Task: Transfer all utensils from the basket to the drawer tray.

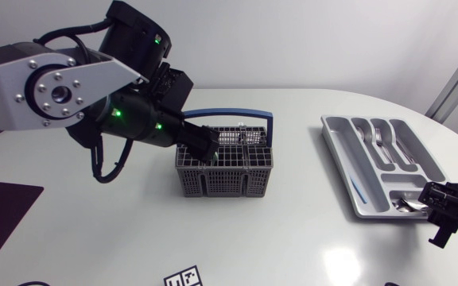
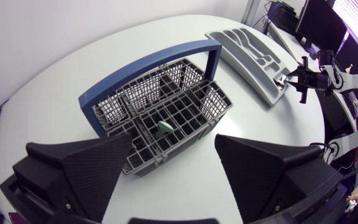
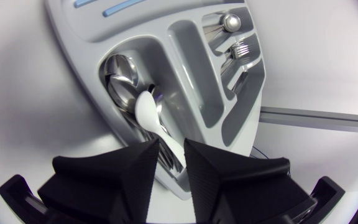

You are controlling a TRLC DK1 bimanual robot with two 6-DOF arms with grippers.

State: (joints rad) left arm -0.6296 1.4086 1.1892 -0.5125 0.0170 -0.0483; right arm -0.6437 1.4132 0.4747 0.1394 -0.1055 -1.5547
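left gripper (image 2: 174,144): fingers spread wide, over basket (image 2: 215,102)
right gripper (image 3: 171,149): partly open at white spoon (image 3: 146,111), in tray (image 3: 185,68)

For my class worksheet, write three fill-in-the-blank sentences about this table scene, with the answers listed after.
1. The basket has a handle coloured ___.
2. The right gripper is at a ___ spoon in the tray.
3. The left gripper, above the basket, is ___.
Answers: blue; white; open.
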